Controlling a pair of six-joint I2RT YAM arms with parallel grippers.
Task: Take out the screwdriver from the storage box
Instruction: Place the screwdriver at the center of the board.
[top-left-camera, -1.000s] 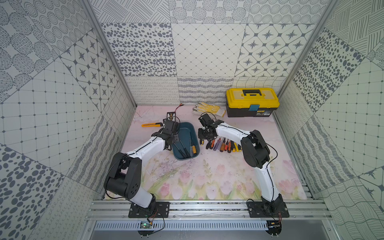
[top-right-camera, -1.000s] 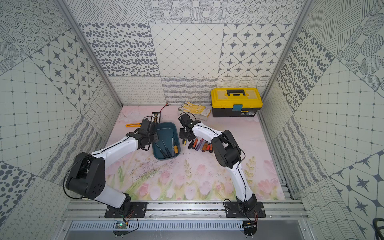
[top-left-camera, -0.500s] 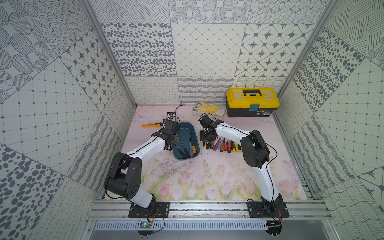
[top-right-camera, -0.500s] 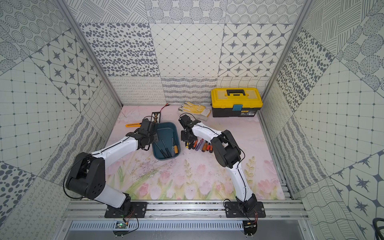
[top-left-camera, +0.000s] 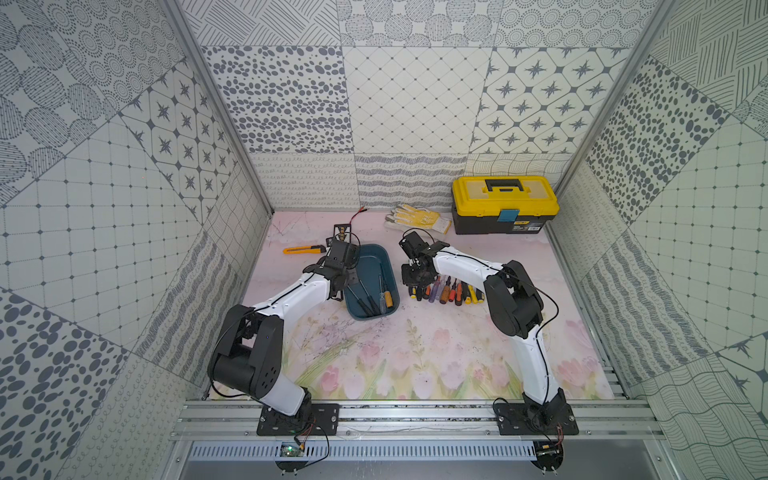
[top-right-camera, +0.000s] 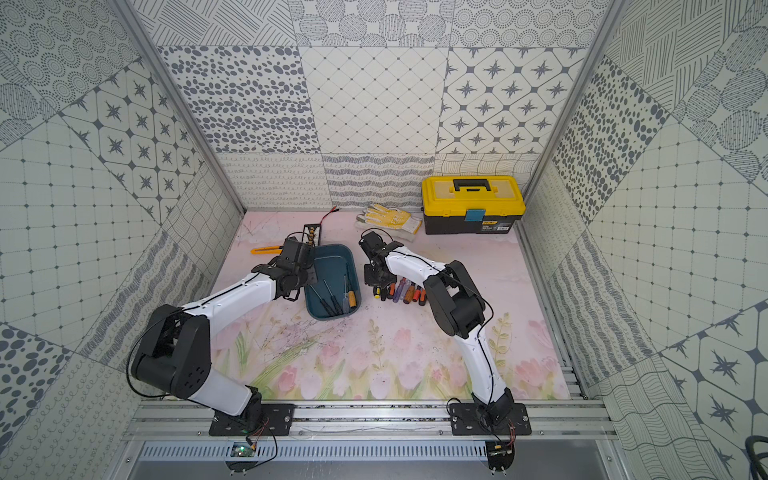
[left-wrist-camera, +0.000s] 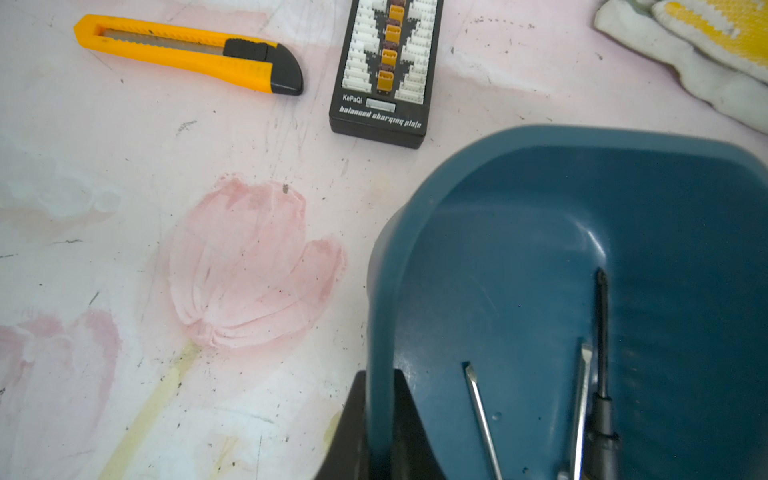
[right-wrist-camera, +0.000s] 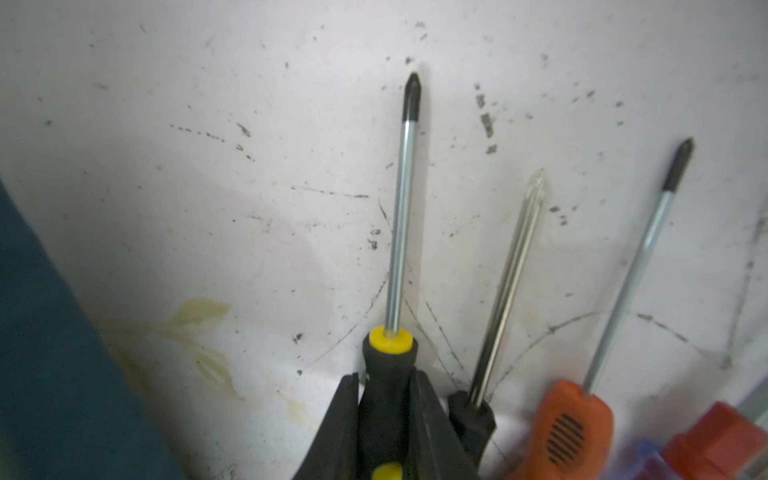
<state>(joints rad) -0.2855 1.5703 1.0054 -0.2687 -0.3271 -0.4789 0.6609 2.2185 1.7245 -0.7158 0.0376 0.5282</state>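
Observation:
The teal storage box (top-left-camera: 372, 259) (top-right-camera: 330, 262) sits left of centre on the floral mat. Four screwdrivers (top-left-camera: 386, 297) (top-right-camera: 351, 298) lie in its near end, and some of their shafts (left-wrist-camera: 478, 407) show in the left wrist view. My left gripper (left-wrist-camera: 380, 399) (top-left-camera: 348, 279) is shut on the box's left wall (left-wrist-camera: 380, 291), one finger on each side. My right gripper (right-wrist-camera: 386, 399) (top-left-camera: 415, 276) is shut on the handle of a black-and-yellow screwdriver (right-wrist-camera: 401, 208). It holds the tool low over the mat, just right of the box.
A row of several screwdrivers (top-left-camera: 449, 293) (top-right-camera: 403, 295) lies right of my right gripper, the nearest (right-wrist-camera: 507, 291) close beside the held one. A yellow toolbox (top-left-camera: 505, 203) and gloves (top-left-camera: 417, 217) stand at the back. A utility knife (left-wrist-camera: 187, 52) and a charging board (left-wrist-camera: 384, 70) lie behind the box.
My right gripper has shifted slightly nearer and lower with its screwdriver. The left arm and the box have not moved.

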